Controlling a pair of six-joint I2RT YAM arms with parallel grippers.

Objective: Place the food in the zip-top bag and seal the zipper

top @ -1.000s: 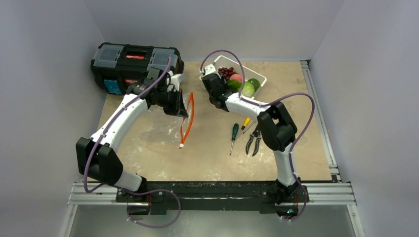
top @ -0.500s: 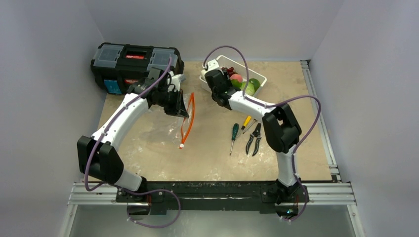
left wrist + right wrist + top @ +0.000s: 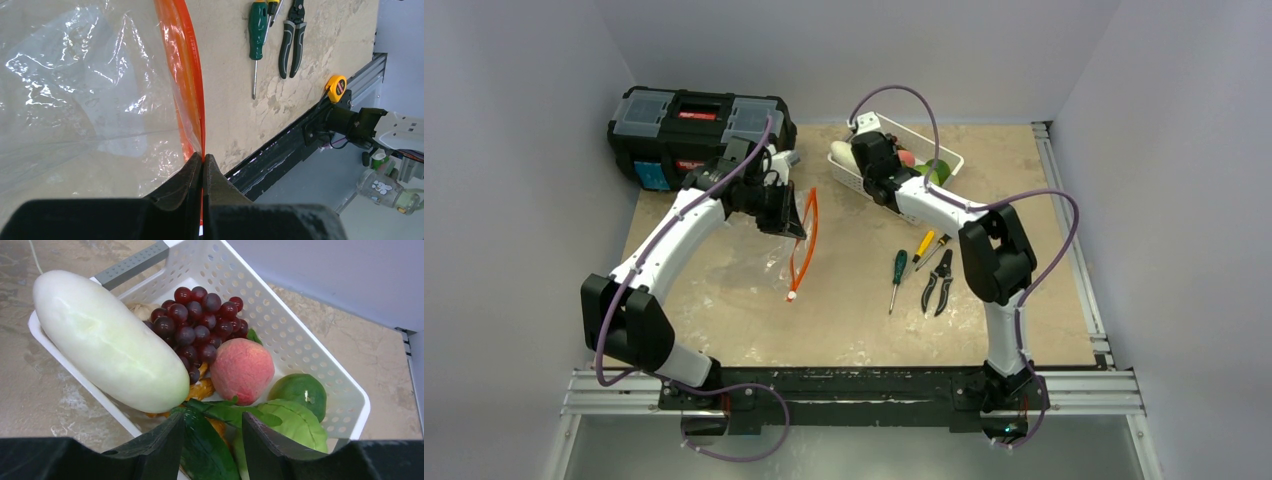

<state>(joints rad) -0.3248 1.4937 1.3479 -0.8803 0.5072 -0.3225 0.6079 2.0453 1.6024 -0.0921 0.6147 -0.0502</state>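
The clear zip-top bag [image 3: 769,255] lies on the table, and it also shows in the left wrist view [image 3: 85,90]. My left gripper [image 3: 202,156] is shut on its orange-red zipper [image 3: 187,75] and holds the mouth edge up [image 3: 804,235]. The white slider [image 3: 791,296] is at the near end. My right gripper [image 3: 212,422] is open just above the food in the white basket [image 3: 320,360]. There I see a white oblong vegetable [image 3: 107,337], dark grapes [image 3: 200,322], a pink peach [image 3: 242,371], a green round fruit [image 3: 300,390], a light-green cabbage [image 3: 295,425] and a dark green leafy piece [image 3: 205,450] between the fingers.
A black toolbox [image 3: 699,130] stands at the back left behind the left gripper. A green screwdriver [image 3: 896,275], a yellow screwdriver [image 3: 921,248] and black pliers [image 3: 939,285] lie right of the bag. The white basket [image 3: 849,172] is at the back centre.
My right gripper has moved only slightly back and up, at the basket. The left gripper and the bag have stayed put.
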